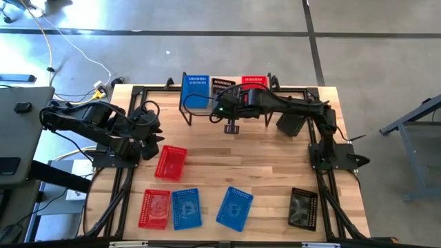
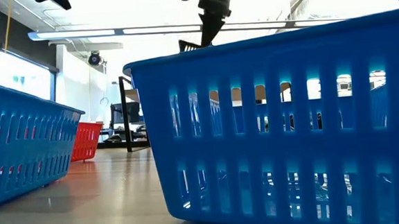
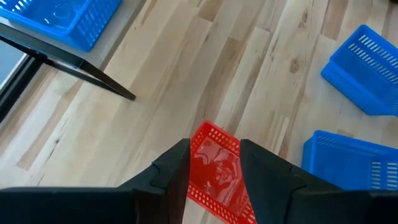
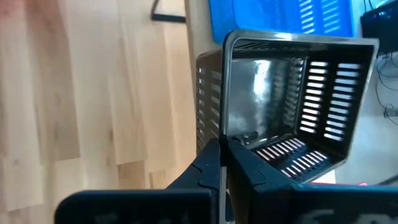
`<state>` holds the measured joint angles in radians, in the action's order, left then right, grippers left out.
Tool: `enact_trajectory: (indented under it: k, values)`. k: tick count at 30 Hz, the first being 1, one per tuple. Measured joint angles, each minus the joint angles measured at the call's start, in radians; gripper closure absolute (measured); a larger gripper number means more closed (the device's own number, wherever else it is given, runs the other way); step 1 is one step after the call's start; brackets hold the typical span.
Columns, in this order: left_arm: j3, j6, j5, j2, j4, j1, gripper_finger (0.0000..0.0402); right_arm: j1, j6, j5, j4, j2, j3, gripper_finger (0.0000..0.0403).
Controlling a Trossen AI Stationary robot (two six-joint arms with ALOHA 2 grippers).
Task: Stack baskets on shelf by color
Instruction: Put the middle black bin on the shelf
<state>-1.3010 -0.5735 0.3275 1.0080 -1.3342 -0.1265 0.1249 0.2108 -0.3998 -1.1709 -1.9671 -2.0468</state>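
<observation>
Blue basket [image 2: 284, 128] is seen closest in the low view. Right gripper [image 4: 222, 163] is pinched on the black basket [image 4: 283, 106] rim by the shelf [image 1: 207, 110] (light, stiff plastic, best gripped at a wall). Left gripper [image 3: 214, 163] is spread over a red basket [image 3: 217, 171].

Overhead view of whole table [image 1: 234, 165]; low view close behind blue basket [image 2: 283, 121].

The bench [image 1: 248, 172] is a light butcher-block top with a black frame along its edges. Around it lies a grey concrete floor [image 1: 372, 48] crossed by dark seams. A white cable [image 1: 69, 52] trails over the floor at the far left, ending near a yellow plug [image 1: 100, 87] just off the bench corner. A grey desk [image 1: 17, 131] stands on the left side.
</observation>
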Motion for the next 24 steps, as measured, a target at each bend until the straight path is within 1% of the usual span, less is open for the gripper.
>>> enact_trajectory:
  k: [6,11,12,16,24]
  values:
    - [0.0,0.0,0.0,0.0,0.0,0.0,0.0271,0.036,0.0,-0.015,-0.005,-0.018,0.0,0.0403]
    - [0.0,0.0,-0.001,0.0,0.0,0.0,0.0271,0.062,0.032,-0.011,-0.005,-0.021,0.0,0.0403]
    - [0.0,0.0,-0.001,0.0,0.0,0.0,0.0271,0.066,0.033,-0.005,-0.006,-0.021,0.0,0.0403]
    - [0.0,0.0,-0.001,0.0,0.0,0.0,0.0271,0.083,0.033,0.072,-0.006,-0.021,0.0,0.0403]
    - [0.0,0.0,-0.002,0.0,0.0,0.0,0.0271,0.086,0.032,0.067,-0.001,-0.021,0.0,0.0401]
